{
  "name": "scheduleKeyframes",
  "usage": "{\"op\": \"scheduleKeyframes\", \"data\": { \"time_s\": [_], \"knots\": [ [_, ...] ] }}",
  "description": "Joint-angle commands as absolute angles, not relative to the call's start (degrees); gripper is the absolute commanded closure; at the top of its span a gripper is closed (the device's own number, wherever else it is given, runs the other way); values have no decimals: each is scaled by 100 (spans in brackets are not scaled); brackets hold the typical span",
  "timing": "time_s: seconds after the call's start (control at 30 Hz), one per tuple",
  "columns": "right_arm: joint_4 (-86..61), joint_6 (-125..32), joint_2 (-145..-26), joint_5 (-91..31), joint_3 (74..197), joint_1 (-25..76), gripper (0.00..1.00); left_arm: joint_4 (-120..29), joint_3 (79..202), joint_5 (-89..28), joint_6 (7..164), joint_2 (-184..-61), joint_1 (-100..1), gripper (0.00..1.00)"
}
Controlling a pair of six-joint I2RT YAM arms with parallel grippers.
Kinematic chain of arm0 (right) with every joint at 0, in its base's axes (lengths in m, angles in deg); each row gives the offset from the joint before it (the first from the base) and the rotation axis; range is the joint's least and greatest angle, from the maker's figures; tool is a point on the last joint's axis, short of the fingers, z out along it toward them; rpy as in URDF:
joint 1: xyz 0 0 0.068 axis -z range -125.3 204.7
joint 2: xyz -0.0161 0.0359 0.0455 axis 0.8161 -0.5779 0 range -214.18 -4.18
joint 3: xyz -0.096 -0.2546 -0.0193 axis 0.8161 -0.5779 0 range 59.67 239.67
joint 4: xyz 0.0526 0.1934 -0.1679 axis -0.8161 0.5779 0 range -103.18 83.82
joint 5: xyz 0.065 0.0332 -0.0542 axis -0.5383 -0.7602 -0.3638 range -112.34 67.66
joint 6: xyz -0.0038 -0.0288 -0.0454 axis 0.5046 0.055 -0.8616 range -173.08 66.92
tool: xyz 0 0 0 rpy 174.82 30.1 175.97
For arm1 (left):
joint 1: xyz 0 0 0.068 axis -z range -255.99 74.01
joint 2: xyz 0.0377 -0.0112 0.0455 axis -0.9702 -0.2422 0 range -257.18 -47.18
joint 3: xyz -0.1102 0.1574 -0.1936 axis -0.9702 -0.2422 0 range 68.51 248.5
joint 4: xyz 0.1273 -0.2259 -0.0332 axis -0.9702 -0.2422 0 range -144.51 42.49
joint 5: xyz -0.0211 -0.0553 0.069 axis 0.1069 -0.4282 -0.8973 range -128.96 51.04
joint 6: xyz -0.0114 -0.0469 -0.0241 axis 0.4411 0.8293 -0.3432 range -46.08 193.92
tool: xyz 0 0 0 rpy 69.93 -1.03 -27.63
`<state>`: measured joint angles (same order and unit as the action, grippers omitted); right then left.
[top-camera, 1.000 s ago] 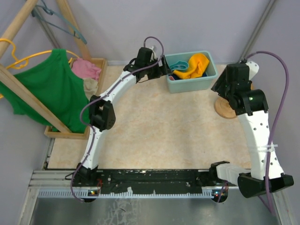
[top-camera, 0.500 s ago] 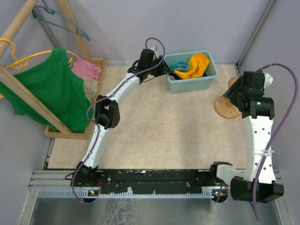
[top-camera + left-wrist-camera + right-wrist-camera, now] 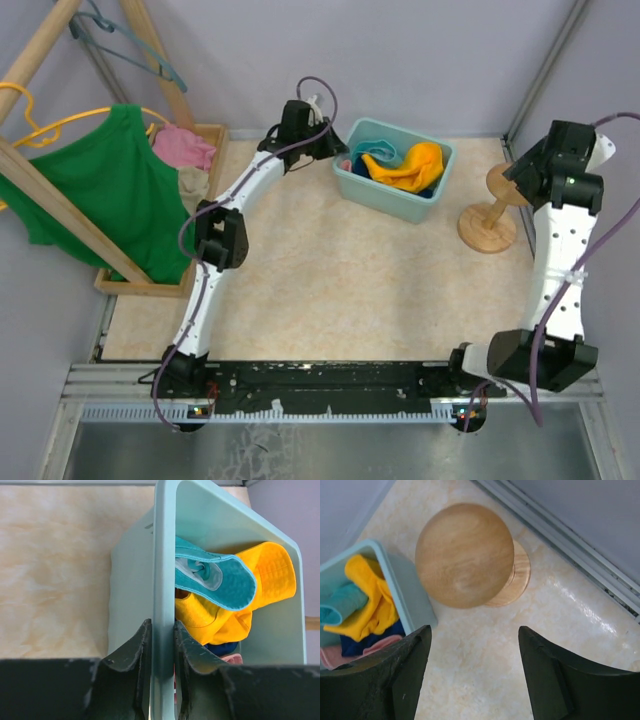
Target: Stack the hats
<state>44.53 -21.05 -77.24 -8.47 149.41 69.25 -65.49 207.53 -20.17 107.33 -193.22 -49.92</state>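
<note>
The left jaws are closed on one side wall of the pale teal bin point(image 3: 162, 540). One jaw sits outside the wall and one inside, both pressed against it just below the rim. The bin stands on the bench point(image 3: 55, 570), which shows on the outer-jaw side.

All four hats lie inside the bin, on the inner-jaw side of the gripped wall.
- The teal hat point(image 3: 225, 577) lies uppermost, ahead of the inner jaw and touching the wall.
- The orange-yellow hat point(image 3: 270, 570) lies under it and extends farther from the jaws, towards the opposite wall.
- The navy blue hat point(image 3: 222, 649) and the pink hat point(image 3: 232, 658) show only as small patches below the orange-yellow hat, just beside the inner jaw. Their shape cannot be told.

The right jaws stand wide apart with nothing between them, pointing down at the bench. The wooden stand point(image 3: 465, 555), a round head on a disc base, stands upright ahead of the gap between the jaws and touches neither jaw. The bin lies beyond one of the right jaws, near the stand. The right jaws are well apart from the left jaws.
</note>
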Motion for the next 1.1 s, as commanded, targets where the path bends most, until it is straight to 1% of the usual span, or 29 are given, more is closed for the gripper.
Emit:
{"op": "scheduleKeyframes", "data": {
  "time_s": [0.0, 0.1, 0.17, 0.23, 0.4, 0.5, 0.57, 0.63, 0.7, 0.77, 0.8, 0.87, 0.9, 0.93, 0.97, 1.07],
  "knots": [
    [4157, -2178, -8308, -1139, 15681, 7418, 27, -6689, 20653, -2249, 10286, -18743, -5360, 79],
    [4160, -2091, -8722, -1513, 15964, 7861, 21, -6446, 20050, -2534, 10200, -18334, -5463, 82],
    [4130, -2092, -8923, -1625, 16079, 8119, 21, -6244, 19671, -2725, 10173, -18129, -5526, 85],
    [4074, -2112, -9176, -1829, 16179, 8269, 21, -6079, 19485, -2819, 10203, -18067, -5576, 86],
    [4119, -2043, -9821, -2324, 16540, 8326, 22, -6118, 19613, -2668, 10395, -18222, -5585, 86],
    [3979, -1941, -10233, -2628, 16620, 8326, 22, -6108, 19379, -2750, 10418, -18058, -5539, 76],
    [3898, -1876, -10418, -2769, 16664, 8326, 23, -6024, 19041, -2791, 10444, -17857, -5528, 66],
    [3842, -1841, -10615, -2827, 16709, 8326, 23, -5974, 18766, -2793, 10456, -17639, -5527, 61],
    [3824, -1852, -10805, -2854, 16781, 8326, 24, -5917, 18474, -2787, 10450, -17464, -5516, 47],
    [3802, -1869, -10967, -2931, 16849, 8326, 24, -5833, 18152, -2779, 10418, -17262, -5516, 41],
    [3806, -1873, -11025, -2993, 16881, 8326, 24, -5762, 17992, -2765, 10408, -17167, -5524, 36],
    [3777, -1868, -11111, -3139, 16879, 8326, 24, -5663, 17728, -2746, 10407, -16980, -5527, 30],
    [3753, -1852, -11135, -3181, 16856, 8314, 25, -5635, 17645, -2730, 10404, -16888, -5525, 25],
    [3738, -1852, -11159, -3219, 16839, 8283, 25, -5635, 17581, -2731, 10393, -16797, -5529, 5],
    [3736, -1866, -11181, -3235, 16817, 8252, 25, -5631, 17544, -2723, 10365, -16706, -5539, 1],
    [3745, -1892, -11207, -3265, 16709, 8104, 26, -5710, 17511, -2663, 10294, -16491, -5591, 0]
  ]
}}
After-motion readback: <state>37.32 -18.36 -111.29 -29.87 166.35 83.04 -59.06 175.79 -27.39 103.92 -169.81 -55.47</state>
